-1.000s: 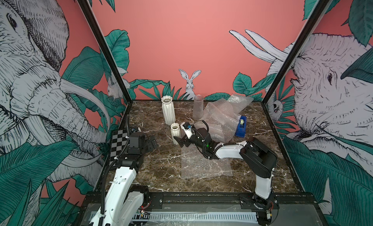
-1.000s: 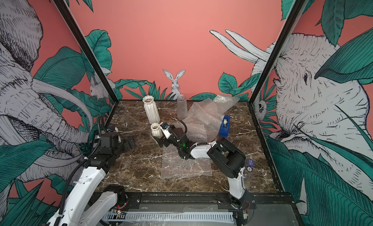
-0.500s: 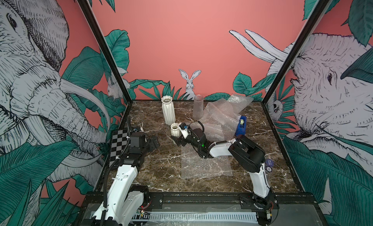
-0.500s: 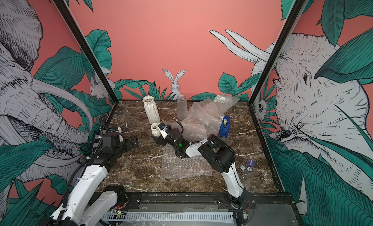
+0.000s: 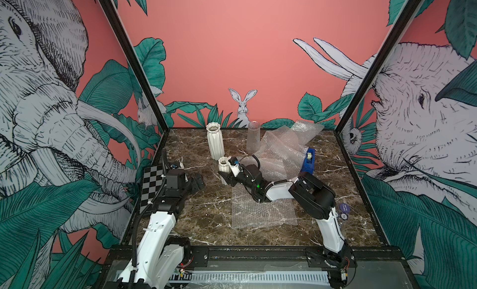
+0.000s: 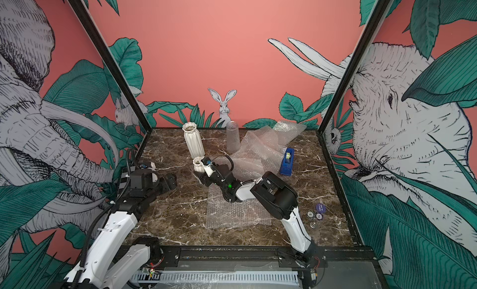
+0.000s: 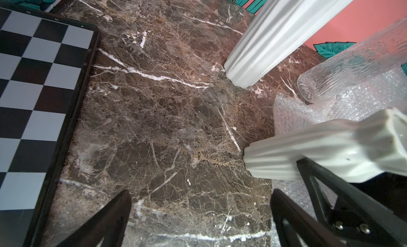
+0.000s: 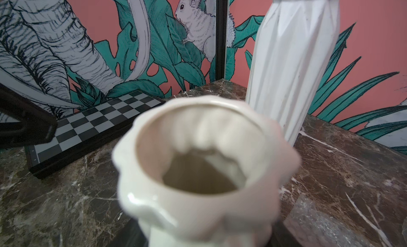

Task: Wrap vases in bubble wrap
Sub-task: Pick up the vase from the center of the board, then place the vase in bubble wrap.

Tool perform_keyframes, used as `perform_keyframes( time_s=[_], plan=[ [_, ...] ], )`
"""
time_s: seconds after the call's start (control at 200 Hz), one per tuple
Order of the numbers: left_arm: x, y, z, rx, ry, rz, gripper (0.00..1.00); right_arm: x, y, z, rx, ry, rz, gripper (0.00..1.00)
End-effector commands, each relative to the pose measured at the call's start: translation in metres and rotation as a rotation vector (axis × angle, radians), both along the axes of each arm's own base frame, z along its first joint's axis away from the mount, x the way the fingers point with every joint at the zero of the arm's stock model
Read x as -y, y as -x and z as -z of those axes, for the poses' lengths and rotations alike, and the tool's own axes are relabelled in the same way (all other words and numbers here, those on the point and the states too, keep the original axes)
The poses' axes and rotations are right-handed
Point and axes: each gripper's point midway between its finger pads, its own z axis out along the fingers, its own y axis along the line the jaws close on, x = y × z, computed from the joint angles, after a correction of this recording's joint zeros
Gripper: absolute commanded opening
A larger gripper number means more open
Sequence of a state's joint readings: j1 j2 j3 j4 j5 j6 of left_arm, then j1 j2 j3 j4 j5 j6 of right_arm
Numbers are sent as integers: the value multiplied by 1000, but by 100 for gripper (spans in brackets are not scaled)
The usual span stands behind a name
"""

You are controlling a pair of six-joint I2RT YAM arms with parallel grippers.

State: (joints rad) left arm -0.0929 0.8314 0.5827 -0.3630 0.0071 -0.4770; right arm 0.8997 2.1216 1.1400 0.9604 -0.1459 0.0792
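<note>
overhead, in both top views the short vase stands by a corner of the flat bubble wrap sheet. the right gripper is around its lower body, but whether the jaws press it i cannot tell. a purple disc reads "small blind". left wrist: the left gripper is spread wide over the bare marble table, pinching nothing. right wrist: the short vase's open mouth shows only its own glazed inside.

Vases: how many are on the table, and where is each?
3. Tall white vase at the back; glass vase beside it, by the bubble wrap; short white vase nearer, at the right gripper. None seems hidden.
</note>
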Motion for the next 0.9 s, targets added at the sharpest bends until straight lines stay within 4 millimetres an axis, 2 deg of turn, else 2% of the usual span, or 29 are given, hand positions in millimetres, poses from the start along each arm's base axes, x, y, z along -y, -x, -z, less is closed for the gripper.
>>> perform_keyframes(
  time_s=[0.0,0.135,0.28,0.43,0.485,0.495,0.55,0.67,0.79,0.895],
  plan=[
    [7,-2,4,-1,35,29,99,0,2,-46,54,-87,1,49],
    [17,-5,-3,1,61,81,99,8,9,-77,70,-98,-3,44],
    [27,-5,-8,10,91,128,99,26,24,-112,83,-67,-9,40],
    [38,-5,-1,-18,136,175,99,48,45,-134,86,-37,-30,39],
    [43,-5,2,-31,150,190,98,59,48,-125,50,20,-3,39],
    [43,-4,2,-35,152,191,98,64,50,-133,57,16,6,39],
    [48,-4,4,-38,152,204,96,80,55,-136,48,53,37,39],
    [68,0,2,-34,125,261,95,117,60,-120,-27,145,128,39],
    [90,2,7,-39,120,309,94,143,68,-83,-146,204,187,37],
    [97,0,13,-36,162,301,94,158,76,-56,-228,190,230,35]
  ],
)
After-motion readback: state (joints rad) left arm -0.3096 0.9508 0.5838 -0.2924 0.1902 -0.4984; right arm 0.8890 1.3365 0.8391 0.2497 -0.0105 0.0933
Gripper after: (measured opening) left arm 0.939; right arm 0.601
